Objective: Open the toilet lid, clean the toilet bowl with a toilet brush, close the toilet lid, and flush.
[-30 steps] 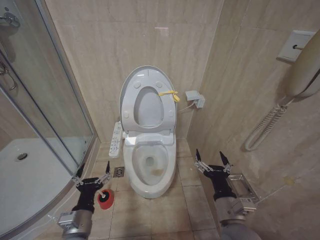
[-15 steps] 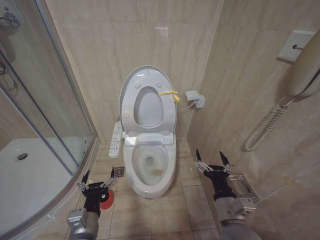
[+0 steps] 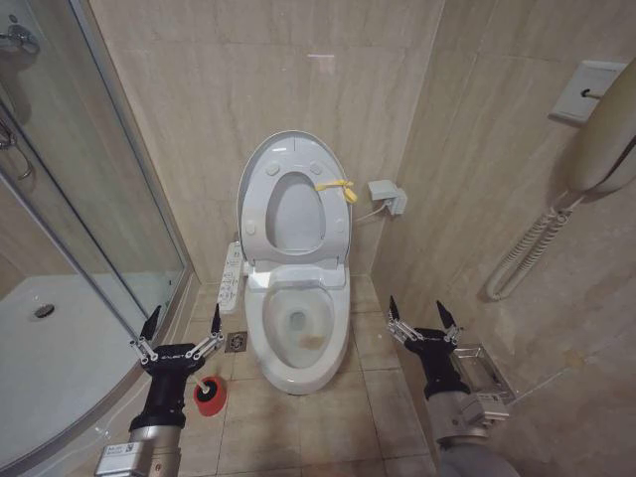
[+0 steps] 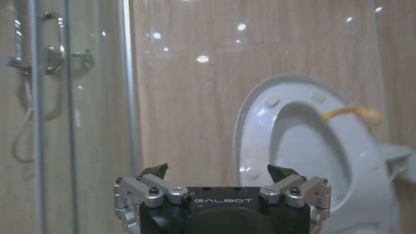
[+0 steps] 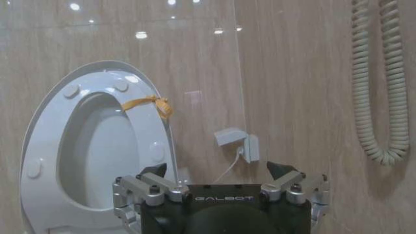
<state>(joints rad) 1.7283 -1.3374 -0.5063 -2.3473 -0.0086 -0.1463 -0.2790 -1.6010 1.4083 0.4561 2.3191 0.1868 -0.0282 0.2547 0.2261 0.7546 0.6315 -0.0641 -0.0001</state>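
The toilet lid (image 3: 294, 148) stands raised against the back wall, with the seat ring (image 3: 260, 214) lifted against it and a yellow tie (image 3: 336, 186) at its edge. Below it the toilet bowl (image 3: 298, 338) lies uncovered. The toilet brush's red base (image 3: 209, 395) sits on the floor tiles left of the bowl. My left gripper (image 3: 184, 316) hovers open and empty just above and left of that base. My right gripper (image 3: 416, 308) is open and empty, right of the bowl. The left wrist view has the left gripper (image 4: 219, 170) before the lid (image 4: 256, 114). The right wrist view has the right gripper (image 5: 217, 168) facing the wall right of the lid.
A curved glass shower enclosure (image 3: 99, 199) with a white tray (image 3: 50, 348) fills the left side. A button panel (image 3: 230, 278) and a floor drain (image 3: 237, 342) lie left of the bowl. On the right wall hang a handset with a coiled cord (image 3: 527, 248) and a small box (image 3: 388, 196).
My left gripper dipped low toward the red brush base, then rose and shifted slightly left. The right arm, lid and brush base have not moved.
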